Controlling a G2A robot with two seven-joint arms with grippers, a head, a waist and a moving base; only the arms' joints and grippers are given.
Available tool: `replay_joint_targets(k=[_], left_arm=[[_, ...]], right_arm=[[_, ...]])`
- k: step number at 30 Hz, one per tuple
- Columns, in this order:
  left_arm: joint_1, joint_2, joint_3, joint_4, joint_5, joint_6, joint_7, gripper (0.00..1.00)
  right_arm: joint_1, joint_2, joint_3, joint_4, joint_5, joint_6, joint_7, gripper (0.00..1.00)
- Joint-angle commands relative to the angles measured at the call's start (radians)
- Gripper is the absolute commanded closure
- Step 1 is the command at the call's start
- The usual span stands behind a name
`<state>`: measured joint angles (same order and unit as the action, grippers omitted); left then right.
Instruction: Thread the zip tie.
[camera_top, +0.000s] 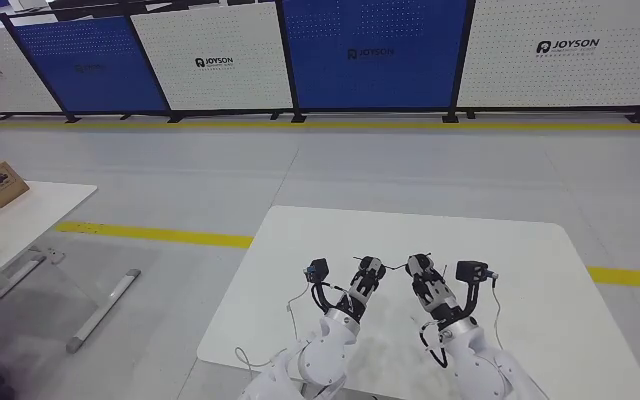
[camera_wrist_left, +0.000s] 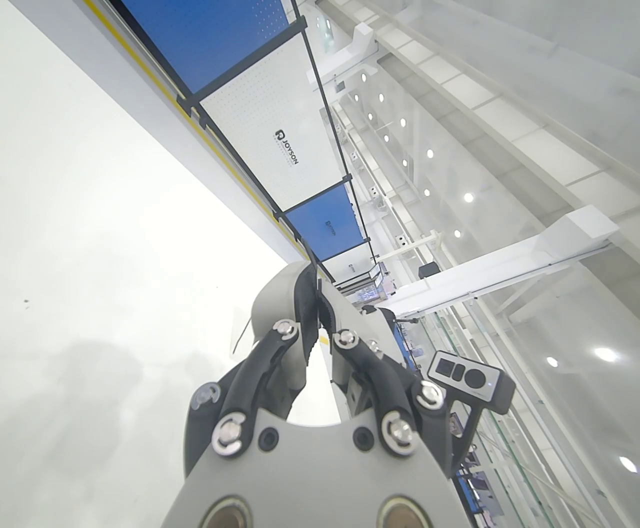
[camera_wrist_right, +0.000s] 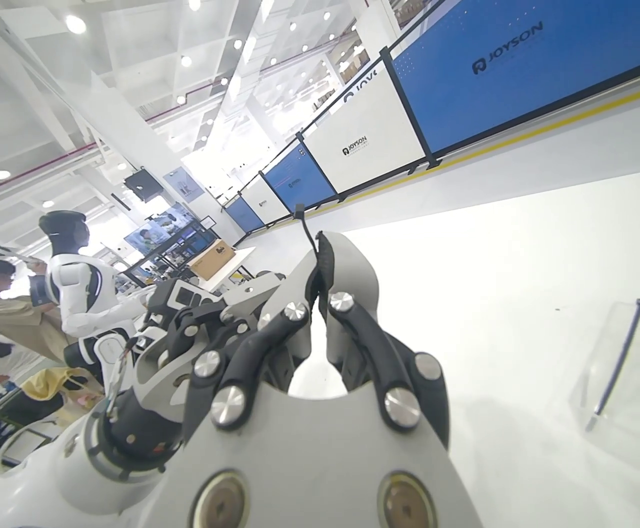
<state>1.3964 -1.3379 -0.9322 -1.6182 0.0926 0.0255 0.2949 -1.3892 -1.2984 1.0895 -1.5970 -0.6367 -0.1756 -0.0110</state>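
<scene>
The left pincer (camera_top: 372, 265) and the right pincer (camera_top: 415, 264) hang close together over the near part of the white table (camera_top: 500, 260), tips turned toward each other.

In the left wrist view the left pincer (camera_wrist_left: 316, 282) has its jaws pressed together, and a thin black edge of the zip tie (camera_wrist_left: 318, 290) is nipped between its ribbed pads (camera_wrist_left: 306, 292).

The right pincer (camera_wrist_right: 322, 252) is likewise closed tight. The zip tie (camera_wrist_right: 307, 232) rises from between its tips as a short black stalk, with the small square head at its free end, just beyond the pads (camera_wrist_right: 327, 262).

From above, the zip tie (camera_top: 396, 266) shows as a fine dark line across the small gap from one pincer to the other. It is held clear of the table (camera_wrist_right: 500, 280).

Off to one side of the right pincer, well apart from it, a clear plastic holder (camera_wrist_right: 607, 380) stands on the table with a thin dark strip (camera_wrist_right: 620, 350) leaning in it; what that strip is cannot be told.

Far beyond both pincers, past the table's far edge, runs a row of blue and white panels (camera_top: 375, 50).
</scene>
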Motion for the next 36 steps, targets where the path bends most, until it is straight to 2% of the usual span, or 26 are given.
replay_joint_targets(k=[1, 20, 36], left_arm=[[0.0, 0.0, 0.0, 0.0, 0.0, 0.0, 0.0, 1.0], [0.0, 0.0, 0.0, 0.0, 0.0, 0.0, 0.0, 1.0], [0.0, 0.0, 0.0, 0.0, 0.0, 0.0, 0.0, 1.0]], right_arm=[[-0.002, 0.0, 0.003, -0.002, -0.001, -0.002, 0.003, 1.0], [-0.007, -0.006, 0.017, -0.002, -0.016, -0.005, -0.004, 1.0], [0.012, -0.015, 0.006, 0.015, -0.023, -0.013, 0.008, 1.0]])
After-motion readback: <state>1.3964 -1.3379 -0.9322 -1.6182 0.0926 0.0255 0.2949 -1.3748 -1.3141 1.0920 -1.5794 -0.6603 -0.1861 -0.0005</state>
